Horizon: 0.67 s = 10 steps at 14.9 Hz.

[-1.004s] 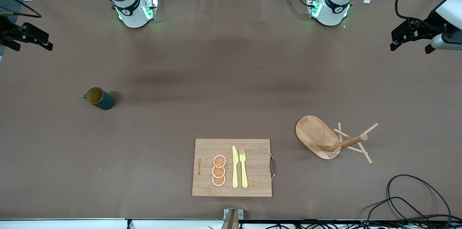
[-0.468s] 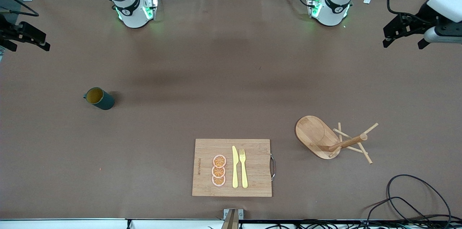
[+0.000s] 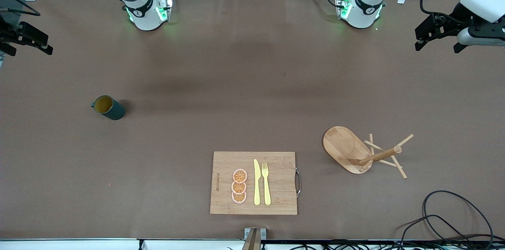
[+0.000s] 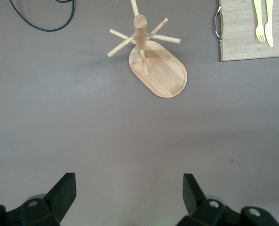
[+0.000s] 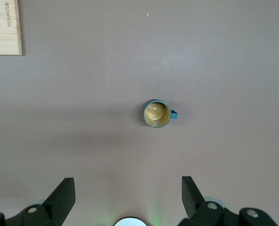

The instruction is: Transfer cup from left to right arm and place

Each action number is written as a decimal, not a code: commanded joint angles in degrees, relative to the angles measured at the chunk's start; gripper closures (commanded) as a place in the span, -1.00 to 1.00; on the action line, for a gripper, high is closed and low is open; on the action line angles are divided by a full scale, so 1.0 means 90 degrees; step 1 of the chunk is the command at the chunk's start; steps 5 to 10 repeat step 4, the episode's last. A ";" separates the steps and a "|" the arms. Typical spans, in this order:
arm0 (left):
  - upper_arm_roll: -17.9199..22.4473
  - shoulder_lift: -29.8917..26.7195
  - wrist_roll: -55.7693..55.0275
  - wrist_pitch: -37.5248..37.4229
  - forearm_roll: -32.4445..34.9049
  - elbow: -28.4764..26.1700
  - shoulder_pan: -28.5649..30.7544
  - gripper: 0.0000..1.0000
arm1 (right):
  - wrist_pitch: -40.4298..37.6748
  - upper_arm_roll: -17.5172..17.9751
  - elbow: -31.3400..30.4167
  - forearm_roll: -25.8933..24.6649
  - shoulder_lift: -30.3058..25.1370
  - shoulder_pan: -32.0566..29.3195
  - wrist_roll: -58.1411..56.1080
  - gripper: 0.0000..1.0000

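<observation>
The cup stands upright on the table toward the right arm's end, its yellow inside showing, well apart from everything else. The right gripper hangs over that end of the table, fingers spread wide and empty; its wrist view looks straight down on the cup. The left gripper hangs over the left arm's end, fingers also wide apart and holding nothing. Nearer the front camera lie a cutting board with a knife, a fork and three orange slices, and beside it a wooden peg stand. A black cable loops at the near corner
</observation>
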 commanded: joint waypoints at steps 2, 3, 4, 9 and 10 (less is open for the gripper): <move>0.0030 0.0080 0.0161 -0.0213 0.0040 0.0175 -0.0028 -1.00 | -0.0047 0.0005 -0.0065 0.0002 -0.0125 -0.0036 -0.0111 -1.00; 0.0030 0.0080 0.0170 -0.0223 0.0030 0.0175 -0.0018 -1.00 | -0.0047 0.0004 -0.0065 0.0002 -0.0125 -0.0036 -0.0111 -1.00; 0.0030 0.0080 0.0151 -0.0223 0.0011 0.0175 -0.0008 -1.00 | -0.0047 0.0004 -0.0065 0.0002 -0.0125 -0.0036 -0.0150 -1.00; 0.0030 0.0080 0.0151 -0.0223 0.0011 0.0175 -0.0008 -1.00 | -0.0047 0.0004 -0.0065 0.0002 -0.0125 -0.0036 -0.0150 -1.00; 0.0030 0.0080 0.0151 -0.0223 0.0011 0.0175 -0.0008 -1.00 | -0.0047 0.0004 -0.0065 0.0002 -0.0125 -0.0036 -0.0150 -1.00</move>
